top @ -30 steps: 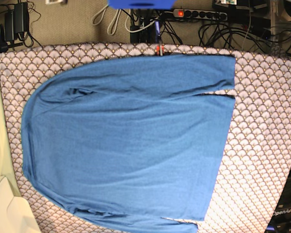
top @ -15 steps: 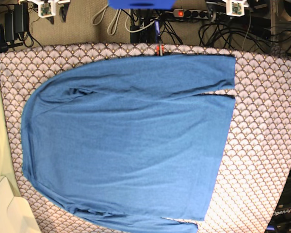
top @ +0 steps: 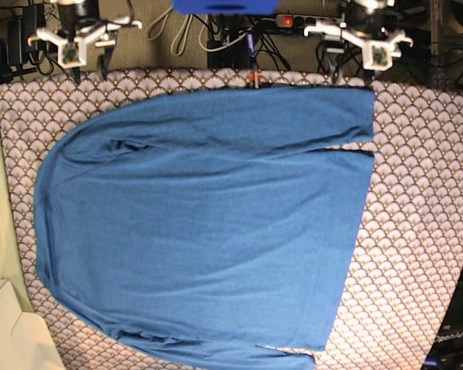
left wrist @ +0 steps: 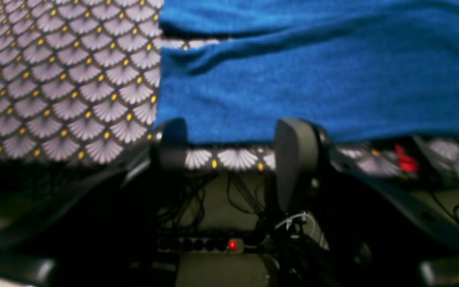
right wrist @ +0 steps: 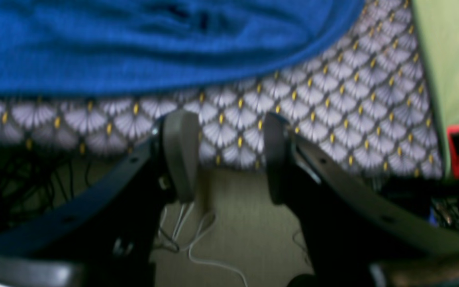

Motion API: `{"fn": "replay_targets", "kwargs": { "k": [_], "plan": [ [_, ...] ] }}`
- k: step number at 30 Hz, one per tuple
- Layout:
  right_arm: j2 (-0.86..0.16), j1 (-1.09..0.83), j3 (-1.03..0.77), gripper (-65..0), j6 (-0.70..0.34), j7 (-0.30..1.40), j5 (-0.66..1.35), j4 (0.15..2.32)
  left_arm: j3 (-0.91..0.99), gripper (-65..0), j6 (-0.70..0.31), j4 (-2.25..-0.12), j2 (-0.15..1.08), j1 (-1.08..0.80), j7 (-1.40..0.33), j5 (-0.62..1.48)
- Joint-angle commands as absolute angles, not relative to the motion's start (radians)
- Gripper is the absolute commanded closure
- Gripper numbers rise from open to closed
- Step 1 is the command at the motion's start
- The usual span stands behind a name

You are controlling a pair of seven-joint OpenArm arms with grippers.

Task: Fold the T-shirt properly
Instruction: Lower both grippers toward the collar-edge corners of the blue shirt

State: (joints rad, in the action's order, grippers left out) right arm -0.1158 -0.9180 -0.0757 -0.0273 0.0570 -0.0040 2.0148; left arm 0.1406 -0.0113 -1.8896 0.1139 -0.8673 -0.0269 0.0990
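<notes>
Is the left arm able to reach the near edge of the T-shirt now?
Probably yes. The left gripper is open just before the T-shirt edge, and only bare patterned cloth lies between them. Nothing blocks the way.

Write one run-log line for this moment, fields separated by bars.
shirt: flat, unfolded on patterned cloth | left claw: open, empty | right claw: open, empty
</notes>
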Motion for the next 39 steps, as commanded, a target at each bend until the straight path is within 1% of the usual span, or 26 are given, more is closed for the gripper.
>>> {"fn": "replay_targets", "kwargs": {
  "k": [1, 3, 5, 9, 12, 19, 24, 29, 32, 39],
  "plan": [
    [-0.12, -0.912, -0.079, -28.8, -0.062, 0.062, -0.007, 2.028, 0.143, -34.6, -0.01, -1.89, 0.117, -0.868, -0.01, 0.101],
    [-0.116, -0.872, -0.085, -29.4, -0.125, 0.125, -0.007, 2.028, 0.143, -34.6, -0.01, -1.857, 0.117, -0.839, -0.01, 0.101],
    [-0.116, -0.84, -0.087, -29.4, -0.153, 0.174, -0.007, 2.028, 0.143, -34.6, -0.01, -1.828, 0.117, -0.814, -0.01, 0.099],
    [-0.116, -0.812, -0.085, -29.4, -0.153, 0.219, -0.007, 2.026, 0.163, -34.6, -0.008, -1.782, 0.117, -0.783, -0.01, 0.101],
    [-0.116, -0.8, -0.085, -29.4, -0.153, 0.222, -0.007, 2.026, 0.226, -34.6, -0.012, -1.761, 0.111, -0.766, -0.01, 0.101],
    [-0.116, -0.78, -0.081, -29.4, -0.153, 0.222, -0.007, 2.025, 0.294, -34.6, -0.013, -1.759, 0.111, -0.768, -0.01, 0.102],
    [-0.116, -0.78, -0.081, -29.4, -0.153, 0.222, -0.007, 2.023, 0.297, -34.6, -0.013, -1.707, 0.111, -0.74, -0.01, 0.108],
    [-0.116, -0.78, -0.079, -29.4, -0.154, 0.222, -0.007, 2.023, 0.297, -34.6, -0.013, -1.673, 0.119, -0.727, -0.01, 0.229],
    [-0.116, -0.78, -0.079, -29.4, -0.154, 0.222, -0.007, 2.023, 0.294, -34.6, -0.013, -1.676, 0.147, -0.714, -0.01, 0.286],
    [-0.116, -0.782, -0.079, -29.4, -0.154, 0.223, -0.007, 2.023, 0.292, -34.6, -0.013, -1.675, 0.156, -0.711, -0.01, 0.326]
  ]
}}
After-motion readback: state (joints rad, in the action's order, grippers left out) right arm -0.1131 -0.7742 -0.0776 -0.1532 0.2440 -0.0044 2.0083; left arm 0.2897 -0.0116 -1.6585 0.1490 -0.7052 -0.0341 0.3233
